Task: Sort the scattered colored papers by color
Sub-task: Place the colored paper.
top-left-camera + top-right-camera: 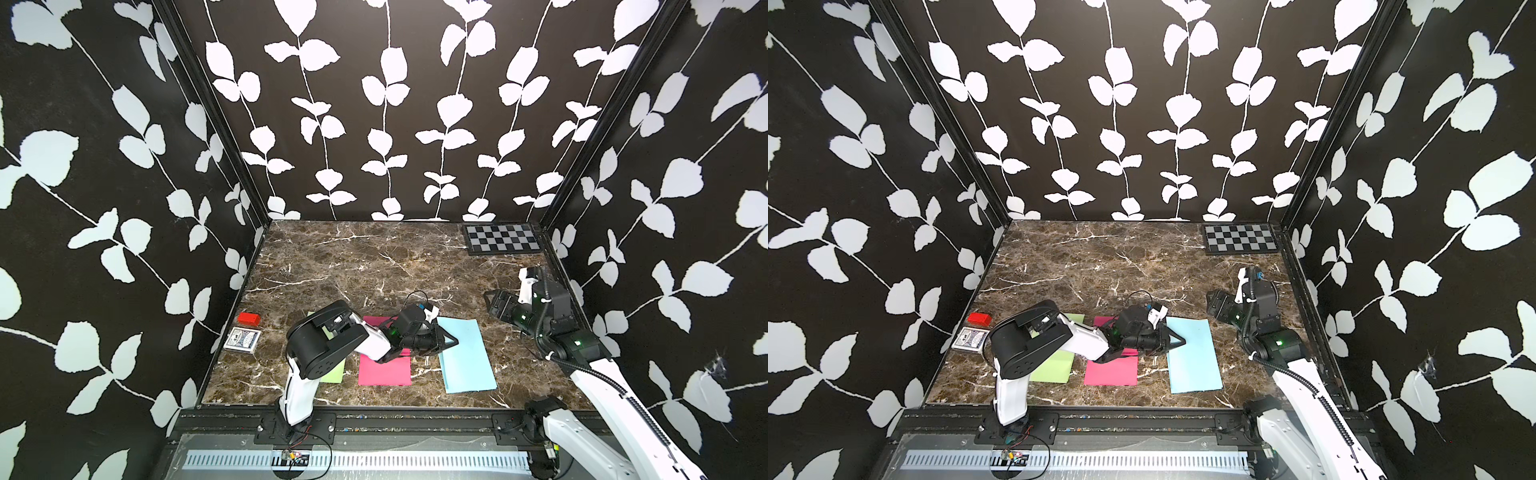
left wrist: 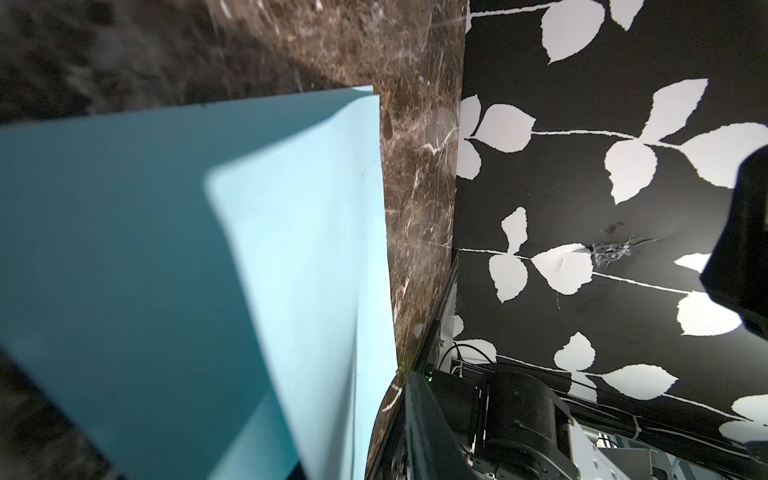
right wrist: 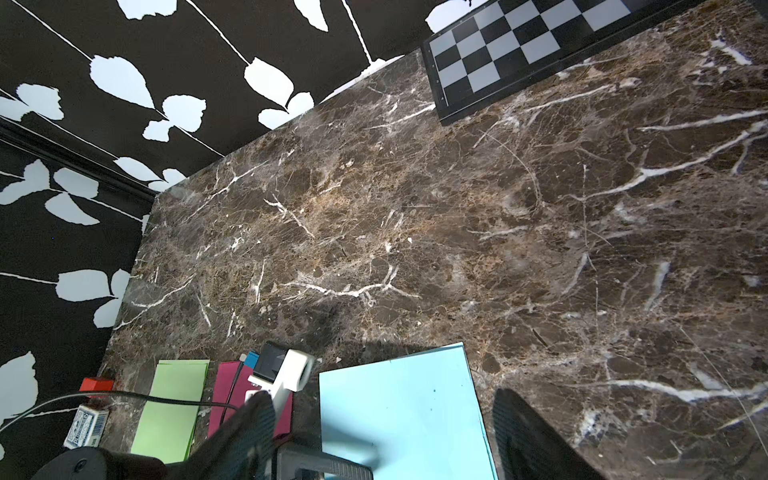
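Where the brown marbled tabletop (image 1: 353, 266) nears its front edge, the thin rectangular papers lie in a row, each apart from the next. The light green paper (image 1: 334, 372) is on the left, the hot pink paper (image 1: 384, 372) in the middle and the light blue paper (image 1: 469, 357) on the right. The left claw (image 1: 453, 341) sits low at the blue paper's edge nearest the pink; whether its jaws are parted I cannot tell. The right claw (image 1: 492, 305) hangs wide open and empty beyond the blue paper. A black-and-grey checkerboard panel (image 1: 503, 238) lies in the far right corner.

white links (image 1: 297, 399), black joints (image 1: 313, 347) (green leds (image 1: 578, 343))
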{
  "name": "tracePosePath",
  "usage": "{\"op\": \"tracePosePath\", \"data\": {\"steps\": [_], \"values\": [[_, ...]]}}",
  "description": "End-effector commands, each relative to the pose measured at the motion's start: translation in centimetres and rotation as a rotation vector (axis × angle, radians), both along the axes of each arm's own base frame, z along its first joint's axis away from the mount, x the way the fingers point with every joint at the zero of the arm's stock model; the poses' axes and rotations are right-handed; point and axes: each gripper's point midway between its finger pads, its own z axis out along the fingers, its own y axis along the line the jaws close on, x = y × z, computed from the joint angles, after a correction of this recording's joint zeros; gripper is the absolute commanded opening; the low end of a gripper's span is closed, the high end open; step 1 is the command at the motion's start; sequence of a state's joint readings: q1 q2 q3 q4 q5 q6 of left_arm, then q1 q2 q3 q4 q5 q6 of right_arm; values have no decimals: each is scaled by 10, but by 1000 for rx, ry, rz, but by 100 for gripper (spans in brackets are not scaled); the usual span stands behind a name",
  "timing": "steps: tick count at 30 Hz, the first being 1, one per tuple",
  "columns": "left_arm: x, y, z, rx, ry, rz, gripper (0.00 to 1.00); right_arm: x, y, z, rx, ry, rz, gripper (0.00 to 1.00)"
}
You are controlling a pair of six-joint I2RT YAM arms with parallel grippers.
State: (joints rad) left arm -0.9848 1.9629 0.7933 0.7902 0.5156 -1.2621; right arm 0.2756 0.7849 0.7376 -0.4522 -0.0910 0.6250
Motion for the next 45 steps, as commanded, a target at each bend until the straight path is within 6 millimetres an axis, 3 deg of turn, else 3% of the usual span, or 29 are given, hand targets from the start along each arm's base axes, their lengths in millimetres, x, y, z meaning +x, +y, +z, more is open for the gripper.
{"op": "tracePosePath", "data": {"steps": [1, 14, 38, 45], "values": [[0, 7, -2, 21, -9, 1, 28, 3, 1, -4, 13, -9, 0, 82], [2, 18, 3, 168, -101, -42, 33, 4, 5, -9, 33, -2, 5, 82], [6, 3, 3, 156, -100, -60, 34, 2, 6, -13, 49, 1, 7, 82], [7, 8, -4, 187, -100, -44, 37, 2, 7, -15, 53, 5, 11, 82]]}}
